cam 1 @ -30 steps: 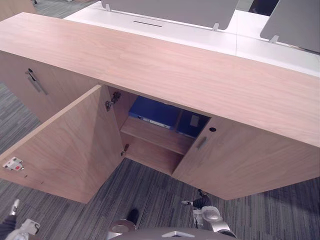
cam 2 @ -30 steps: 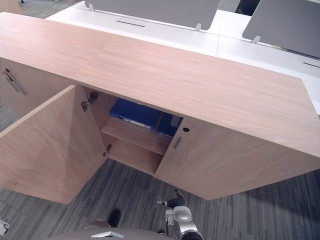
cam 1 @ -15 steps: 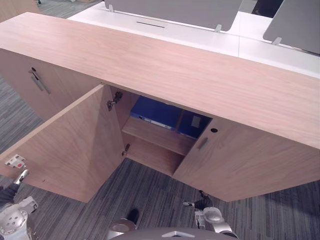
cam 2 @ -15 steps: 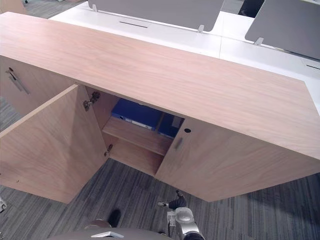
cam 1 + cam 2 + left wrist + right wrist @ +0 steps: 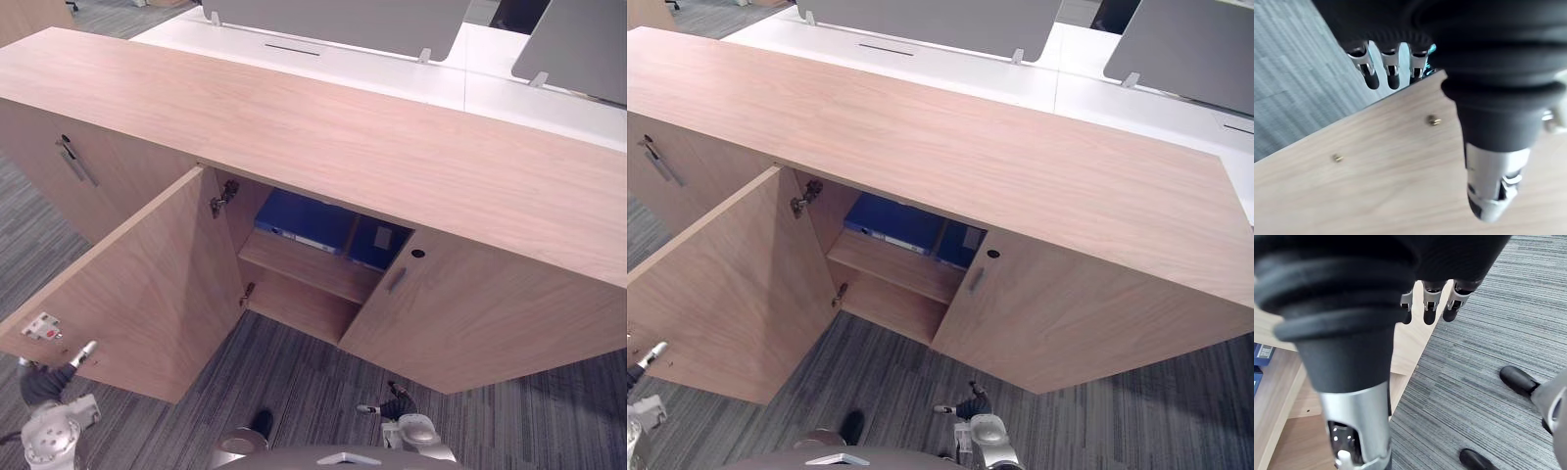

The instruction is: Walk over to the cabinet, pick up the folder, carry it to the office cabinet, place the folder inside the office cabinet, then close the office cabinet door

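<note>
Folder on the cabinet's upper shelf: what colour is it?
The folder is blue, clearest in the left eye view.

an office: grey carpet (image 5: 313, 377); wooden cabinet (image 5: 323, 147); white desks (image 5: 392, 73) with grey dividers (image 5: 338, 20)

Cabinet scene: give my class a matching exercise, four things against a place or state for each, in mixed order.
1 blue folder
2 left door
3 left hand
4 white desk

A behind the cabinet
B swung open
C on the shelf inside
D by the open door's free edge

Pairs: 1-C, 2-B, 3-D, 4-A
</note>
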`<state>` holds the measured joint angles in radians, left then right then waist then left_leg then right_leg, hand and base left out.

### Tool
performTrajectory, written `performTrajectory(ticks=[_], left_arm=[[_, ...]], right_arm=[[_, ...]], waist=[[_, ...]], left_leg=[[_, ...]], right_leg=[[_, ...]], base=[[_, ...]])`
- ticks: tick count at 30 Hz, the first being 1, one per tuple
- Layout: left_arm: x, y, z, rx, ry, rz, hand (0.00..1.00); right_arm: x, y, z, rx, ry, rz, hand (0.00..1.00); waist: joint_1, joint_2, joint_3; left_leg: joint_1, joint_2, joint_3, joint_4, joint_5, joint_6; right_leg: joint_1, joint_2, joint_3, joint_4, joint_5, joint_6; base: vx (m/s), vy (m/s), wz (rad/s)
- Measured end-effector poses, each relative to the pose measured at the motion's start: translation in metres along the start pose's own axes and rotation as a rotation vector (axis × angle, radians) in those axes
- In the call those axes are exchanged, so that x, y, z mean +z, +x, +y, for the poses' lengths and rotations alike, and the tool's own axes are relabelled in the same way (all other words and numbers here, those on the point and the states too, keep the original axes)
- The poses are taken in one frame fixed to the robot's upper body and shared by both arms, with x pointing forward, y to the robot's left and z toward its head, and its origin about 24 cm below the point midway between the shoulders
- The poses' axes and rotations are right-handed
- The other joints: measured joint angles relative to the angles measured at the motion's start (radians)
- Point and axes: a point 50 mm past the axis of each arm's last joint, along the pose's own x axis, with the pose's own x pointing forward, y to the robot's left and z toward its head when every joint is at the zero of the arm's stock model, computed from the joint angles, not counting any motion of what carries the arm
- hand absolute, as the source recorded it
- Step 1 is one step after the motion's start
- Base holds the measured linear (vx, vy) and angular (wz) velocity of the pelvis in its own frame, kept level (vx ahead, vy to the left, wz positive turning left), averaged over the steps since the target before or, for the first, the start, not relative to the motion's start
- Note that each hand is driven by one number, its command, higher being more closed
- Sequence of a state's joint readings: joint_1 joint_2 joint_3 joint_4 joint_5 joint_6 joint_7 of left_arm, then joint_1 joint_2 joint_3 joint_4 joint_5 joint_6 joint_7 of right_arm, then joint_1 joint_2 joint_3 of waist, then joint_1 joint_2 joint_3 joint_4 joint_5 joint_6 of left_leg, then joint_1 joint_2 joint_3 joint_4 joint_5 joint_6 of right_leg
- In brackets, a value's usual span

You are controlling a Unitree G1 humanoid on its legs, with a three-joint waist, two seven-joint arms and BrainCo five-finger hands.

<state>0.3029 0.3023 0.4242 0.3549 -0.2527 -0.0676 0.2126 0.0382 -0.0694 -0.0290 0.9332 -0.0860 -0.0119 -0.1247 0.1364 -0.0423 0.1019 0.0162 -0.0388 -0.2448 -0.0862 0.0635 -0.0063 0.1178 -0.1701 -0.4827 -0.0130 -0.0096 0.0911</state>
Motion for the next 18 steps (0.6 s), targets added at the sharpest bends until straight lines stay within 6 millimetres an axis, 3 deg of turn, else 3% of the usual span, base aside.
performTrajectory(ticks=[10,15,18], left_arm=[[-0.029,-0.022,-0.025,-0.119,0.067,0.087,0.00],[-0.054,-0.049,-0.031,-0.241,0.191,0.156,0.00],[-0.068,-0.064,-0.048,-0.369,0.239,0.208,0.00]], right_arm=[[-0.005,0.000,0.004,0.024,-0.052,0.026,0.00],[-0.007,-0.001,0.003,0.025,-0.065,0.032,0.00],[-0.009,-0.001,0.000,0.020,-0.076,0.039,0.00]], waist=[[0.001,0.003,-0.006],[-0.002,0.021,-0.008],[-0.030,0.026,-0.008]], left_leg=[[-0.016,0.013,0.058,0.001,0.013,-0.011],[-0.016,0.022,0.118,0.001,0.016,-0.011],[-0.030,0.030,0.174,0.001,0.018,-0.011]], right_leg=[[-0.030,0.000,0.030,0.008,0.009,0.005],[-0.056,0.002,0.093,0.012,0.021,0.012],[-0.086,0.005,0.138,0.019,0.022,0.015]], base=[[-0.01,0.007,0.00],[-0.09,0.018,-0.27],[-0.12,0.023,0.00]])
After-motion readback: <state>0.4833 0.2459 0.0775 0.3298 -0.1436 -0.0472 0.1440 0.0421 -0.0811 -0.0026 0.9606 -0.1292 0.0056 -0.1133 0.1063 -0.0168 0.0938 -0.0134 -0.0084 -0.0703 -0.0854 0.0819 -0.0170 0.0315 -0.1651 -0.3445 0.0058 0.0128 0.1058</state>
